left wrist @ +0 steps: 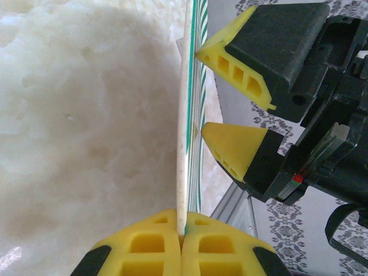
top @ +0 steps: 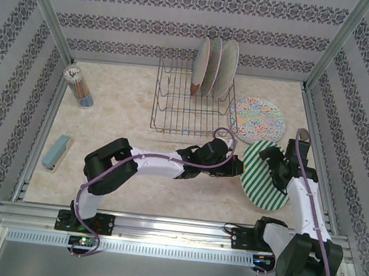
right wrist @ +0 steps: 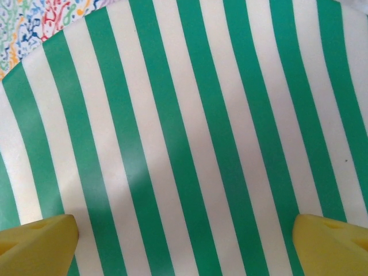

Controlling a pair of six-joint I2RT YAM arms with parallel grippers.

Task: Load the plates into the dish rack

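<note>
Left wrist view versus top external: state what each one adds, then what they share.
Left wrist: the left claw shut on the striped plate, seen edge-on, with the right claw open beside its face. Top external: the dish rack holding three upright plates, a floral plate lying flat, a pencil cup. Shared: the striped plate and both claws.

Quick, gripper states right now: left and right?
Left gripper: closed, pinching the rim of the green-striped plate.
Right gripper: open, spread wide in front of that plate's striped face, gripping nothing.
</note>
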